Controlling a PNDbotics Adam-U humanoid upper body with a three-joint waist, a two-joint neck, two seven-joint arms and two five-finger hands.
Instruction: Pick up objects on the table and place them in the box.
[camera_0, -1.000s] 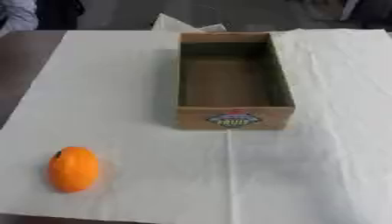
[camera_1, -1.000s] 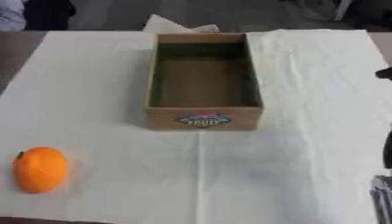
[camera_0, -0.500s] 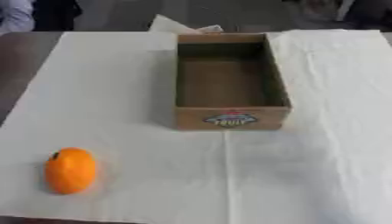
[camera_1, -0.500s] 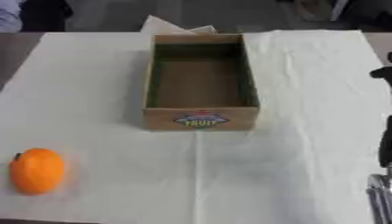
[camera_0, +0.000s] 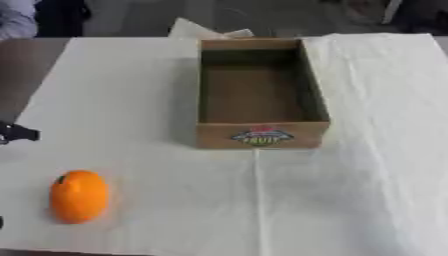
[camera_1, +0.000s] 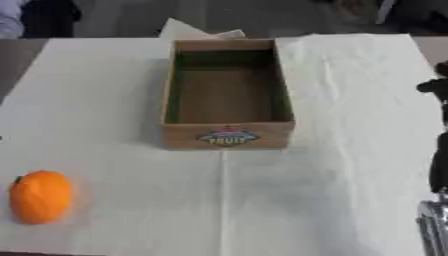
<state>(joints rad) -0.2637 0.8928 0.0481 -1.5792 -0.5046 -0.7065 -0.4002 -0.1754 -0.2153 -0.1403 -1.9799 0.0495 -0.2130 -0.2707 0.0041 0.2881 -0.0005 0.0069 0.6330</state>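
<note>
Box (camera_0: 262, 135): open cardboard, mid-desk, upright, long side running away; front label blurred, reads roughly "FRUIT".
Orange (camera_0: 79, 196): near left corner on white cloth (camera_0: 367, 175), well apart from box.
Right hand (camera_1: 437, 165): dark parts at right edge; finger state impossible to tell.
Left hand (camera_0: 16, 133): dark sliver at left edge; likewise unclear.

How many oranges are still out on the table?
1: the orange lies on the white cloth near the front left, apart from the cardboard box, which looks empty.

Orange fruit (camera_0: 79, 196) near-left on cloth; open cardboard box (camera_0: 259, 95) centre, w/ nothing inside.
</note>
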